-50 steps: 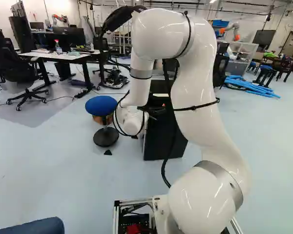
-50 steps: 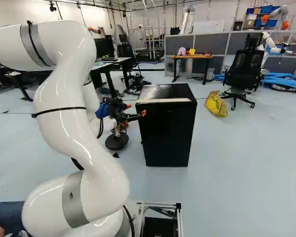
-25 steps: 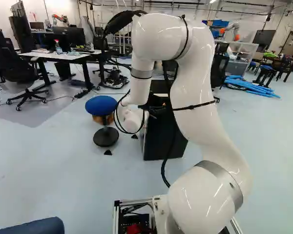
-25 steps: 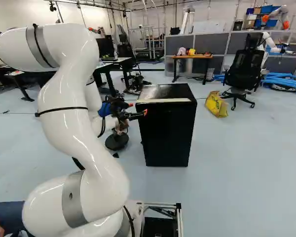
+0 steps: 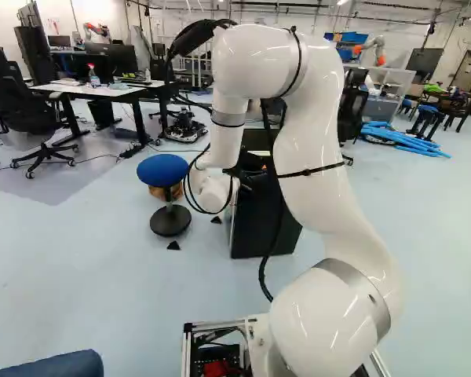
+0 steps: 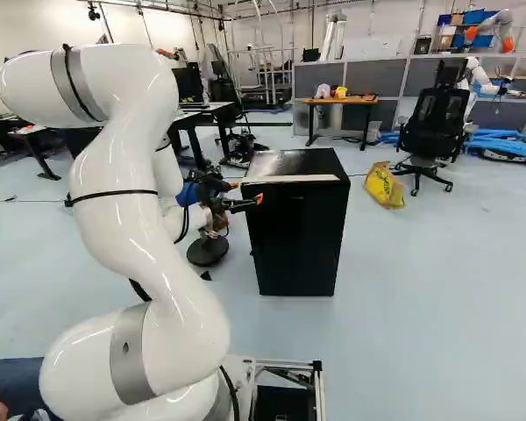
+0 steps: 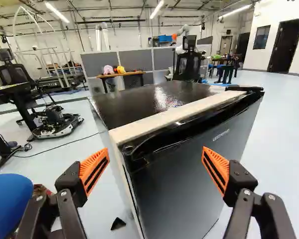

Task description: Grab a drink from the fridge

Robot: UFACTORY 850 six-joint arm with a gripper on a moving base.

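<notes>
- The black fridge [image 6: 296, 241] is standing upright on the floor [image 6: 403, 289] ahead of the base, its door lying closed and a pale strip running along the front edge of its top
- The gripper [image 6: 246, 192] is hovering near the fridge's upper front corner, which is showing ahead of and between its fingers in the wrist view
- The fingers [image 7: 94, 170] are standing spread wide, gripping nothing
- The white arm [image 6: 136, 219] is arching up and over toward the fridge
- The blue stool [image 5: 162, 169] is standing near the fridge, at its left in the left base view
- A yellow bag [image 6: 385, 185] is leaning on the floor, before a black chair [image 6: 432, 125]
</notes>
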